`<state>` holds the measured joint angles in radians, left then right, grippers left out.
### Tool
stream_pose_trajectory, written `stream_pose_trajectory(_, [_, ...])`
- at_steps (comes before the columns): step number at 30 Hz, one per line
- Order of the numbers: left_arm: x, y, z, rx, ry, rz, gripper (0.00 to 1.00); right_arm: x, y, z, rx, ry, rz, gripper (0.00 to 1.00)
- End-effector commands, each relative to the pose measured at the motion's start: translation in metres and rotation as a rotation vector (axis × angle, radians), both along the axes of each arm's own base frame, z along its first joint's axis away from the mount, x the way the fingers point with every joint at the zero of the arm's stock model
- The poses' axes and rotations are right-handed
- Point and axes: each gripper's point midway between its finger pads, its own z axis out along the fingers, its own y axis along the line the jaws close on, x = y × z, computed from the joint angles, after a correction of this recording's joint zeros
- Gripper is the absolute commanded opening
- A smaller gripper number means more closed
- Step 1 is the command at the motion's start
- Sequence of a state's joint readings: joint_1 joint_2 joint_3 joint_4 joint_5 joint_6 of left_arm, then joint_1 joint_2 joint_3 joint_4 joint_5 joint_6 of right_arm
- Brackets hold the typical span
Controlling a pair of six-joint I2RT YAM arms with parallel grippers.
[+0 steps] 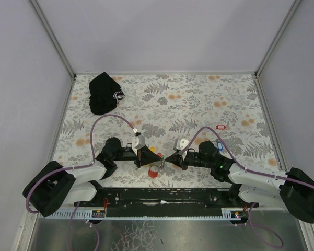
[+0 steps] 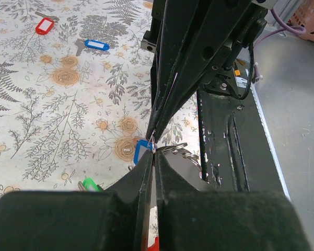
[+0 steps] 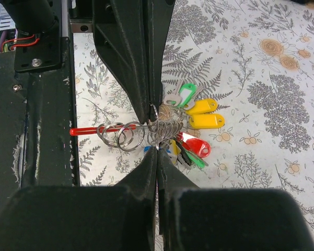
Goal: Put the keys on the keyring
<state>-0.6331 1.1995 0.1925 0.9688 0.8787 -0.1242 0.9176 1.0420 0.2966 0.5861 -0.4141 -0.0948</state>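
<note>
Found left gripper (image 2: 153, 156) and right gripper (image 3: 157, 148) tip to tip, fingers of both pinched tight on keyring (image 3: 158, 128), with keys (image 3: 205, 121) bunched there. Noted red key (image 2: 43, 25) and blue key (image 2: 96, 45) lying apart on table (image 1: 198, 99).

colour-tagged keys (image 3: 204, 121) bunched against keyring (image 3: 119, 137)

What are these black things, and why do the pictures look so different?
They are two robot arms on a flowery table. One picture looks down from above; the other two come from cameras on each wrist, so the black shapes at the bottom are that arm's own fingers. The left gripper and right gripper are both shut, tips meeting, pinching a keyring with keys on coloured tags. A red-tagged key, a blue-tagged key and a black cap lie farther away.
</note>
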Motion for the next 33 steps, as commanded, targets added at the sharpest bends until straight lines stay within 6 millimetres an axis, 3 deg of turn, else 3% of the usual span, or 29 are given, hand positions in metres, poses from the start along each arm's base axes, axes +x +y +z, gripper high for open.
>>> stream_pose_trajectory(1, [0.0019,-0.0015,0.0165,-0.055,-0.064,-0.003,0.00,-0.0011,0.0095,0.0301,0.093,-0.058,0.030,0.00])
stream_pose_trajectory(33, [0.0055,-0.0008,0.0169,-0.057,-0.071,0.021,0.00,-0.0037,0.0104,0.0325,0.103,-0.056,0.043,0.00])
